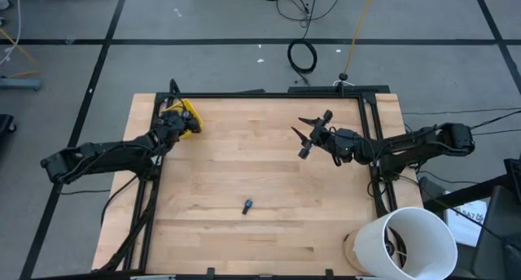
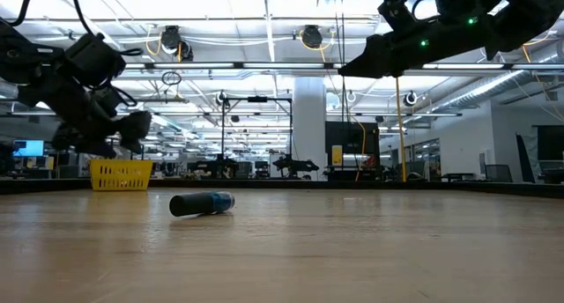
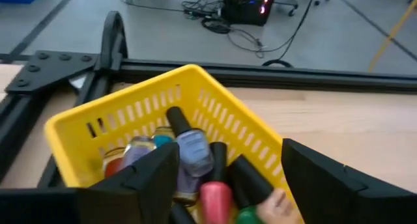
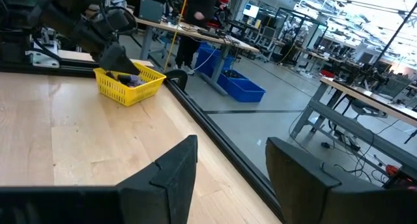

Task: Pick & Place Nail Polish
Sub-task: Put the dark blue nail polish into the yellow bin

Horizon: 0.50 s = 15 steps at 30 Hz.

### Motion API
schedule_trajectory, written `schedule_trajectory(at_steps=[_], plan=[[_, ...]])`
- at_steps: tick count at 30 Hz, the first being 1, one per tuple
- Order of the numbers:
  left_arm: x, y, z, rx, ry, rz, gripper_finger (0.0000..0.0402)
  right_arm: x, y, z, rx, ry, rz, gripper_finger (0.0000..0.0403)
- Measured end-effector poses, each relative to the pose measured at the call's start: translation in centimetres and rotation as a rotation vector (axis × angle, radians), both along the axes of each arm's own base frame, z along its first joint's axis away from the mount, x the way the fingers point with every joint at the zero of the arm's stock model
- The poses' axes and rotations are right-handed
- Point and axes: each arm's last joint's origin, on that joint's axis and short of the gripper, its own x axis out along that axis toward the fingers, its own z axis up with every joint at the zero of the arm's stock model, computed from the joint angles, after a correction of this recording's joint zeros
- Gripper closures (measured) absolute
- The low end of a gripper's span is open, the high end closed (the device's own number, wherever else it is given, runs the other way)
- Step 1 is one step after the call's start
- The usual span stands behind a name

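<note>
A yellow bin [image 3: 130, 113] stands at the table's far left corner and holds several nail polish bottles, among them a pale purple one [image 3: 193, 151], a pink one [image 3: 215, 199] and a green one [image 3: 251, 214]. My left gripper [image 1: 181, 121] hovers open just over the bin's near side, its fingers on either side of the bottles and touching none that I can see. One dark-capped blue bottle [image 1: 247, 205] lies on its side on the table's near middle. My right gripper [image 1: 308, 133] hangs open above the table's right half with nothing between its fingers.
A white bucket [image 1: 411, 241] stands at the table's near right corner. A black metal frame [image 1: 269, 94] runs along the far edge and both sides. Bare wood lies between the blue bottle and the bin.
</note>
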Motion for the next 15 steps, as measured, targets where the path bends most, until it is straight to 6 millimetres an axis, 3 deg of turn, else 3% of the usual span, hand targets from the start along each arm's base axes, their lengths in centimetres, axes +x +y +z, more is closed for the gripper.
schedule_trajectory(at_steps=[15], plan=[[1.00, 0.03, 0.84, 0.003, -0.114, -0.222, 0.0126, 0.01, 0.00, 0.01, 0.012, -0.010, -0.001, 0.0232]])
